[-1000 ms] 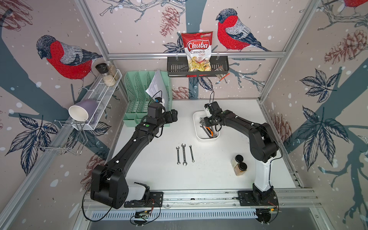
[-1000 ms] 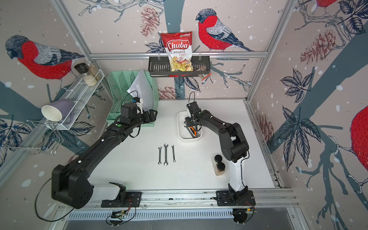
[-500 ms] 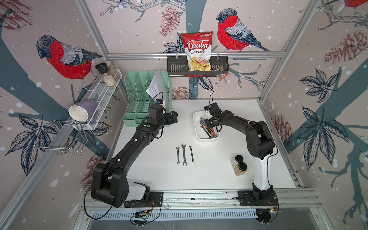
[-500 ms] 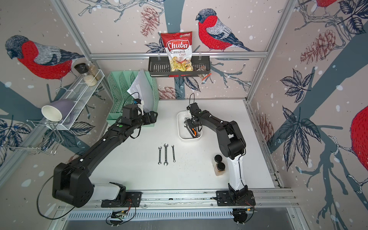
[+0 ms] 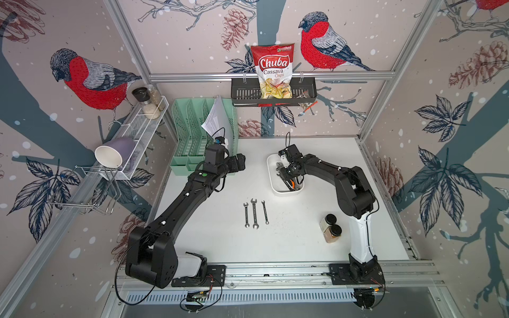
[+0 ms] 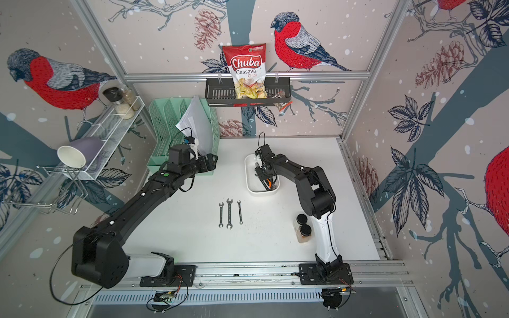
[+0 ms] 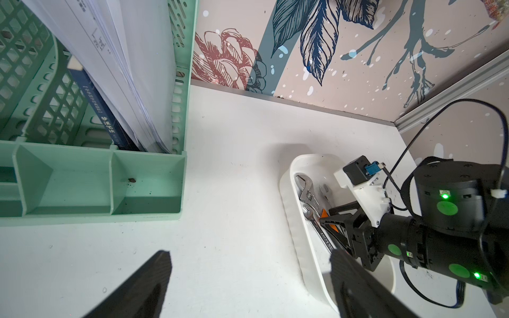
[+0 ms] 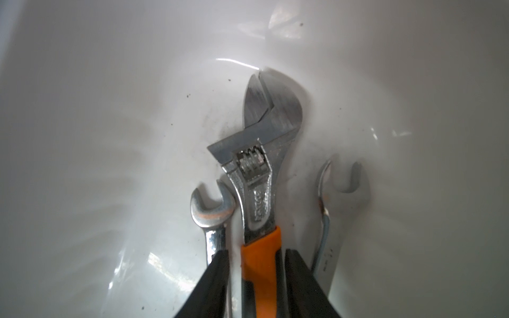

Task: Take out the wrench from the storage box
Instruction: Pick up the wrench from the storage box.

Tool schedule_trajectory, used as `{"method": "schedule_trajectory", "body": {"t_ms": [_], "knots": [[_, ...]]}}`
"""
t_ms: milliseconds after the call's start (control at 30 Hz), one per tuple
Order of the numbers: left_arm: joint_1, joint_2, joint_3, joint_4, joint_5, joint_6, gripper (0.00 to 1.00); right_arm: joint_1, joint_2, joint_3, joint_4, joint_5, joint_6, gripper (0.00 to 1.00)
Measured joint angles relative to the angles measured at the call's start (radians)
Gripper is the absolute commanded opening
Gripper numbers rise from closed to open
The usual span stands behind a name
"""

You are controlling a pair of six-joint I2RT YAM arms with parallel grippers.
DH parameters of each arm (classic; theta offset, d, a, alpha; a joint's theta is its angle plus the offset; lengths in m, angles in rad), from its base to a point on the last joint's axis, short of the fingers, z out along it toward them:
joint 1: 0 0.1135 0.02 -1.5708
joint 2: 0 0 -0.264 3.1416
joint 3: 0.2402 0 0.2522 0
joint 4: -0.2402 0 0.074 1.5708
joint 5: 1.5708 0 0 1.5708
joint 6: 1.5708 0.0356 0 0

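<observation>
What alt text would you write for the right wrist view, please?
The right hand's black fingers straddle the orange handle of an adjustable wrench lying in the white storage box. A spanner lies on one side, a second spanner on the other.

Bright, diffuse light fills both top views, shadows faint; frame posts (image 5: 136, 49) splay toward ten and two o'clock. In the right wrist view, glare streaks the storage box (image 8: 110, 82).

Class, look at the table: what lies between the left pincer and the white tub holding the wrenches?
Nothing. The table between the left pincer and the white tub is bare, as both top views show.
</observation>
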Motion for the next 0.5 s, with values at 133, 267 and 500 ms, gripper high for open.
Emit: {"method": "schedule_trajectory", "body": {"t_ms": [133,267,500], "knots": [[0.0,0.0,-0.001,0.0,0.0,0.0,0.94,0.0,0.01,0.0,0.0,0.0,0.0,0.43],[0.0,0.0,-0.001,0.0,0.0,0.0,0.94,0.0,0.016,0.0,0.003,0.003,0.0,0.41],[0.003,0.0,-0.001,0.0,0.0,0.0,0.94,0.001,0.025,-0.005,0.008,0.01,0.0,0.4]]}}
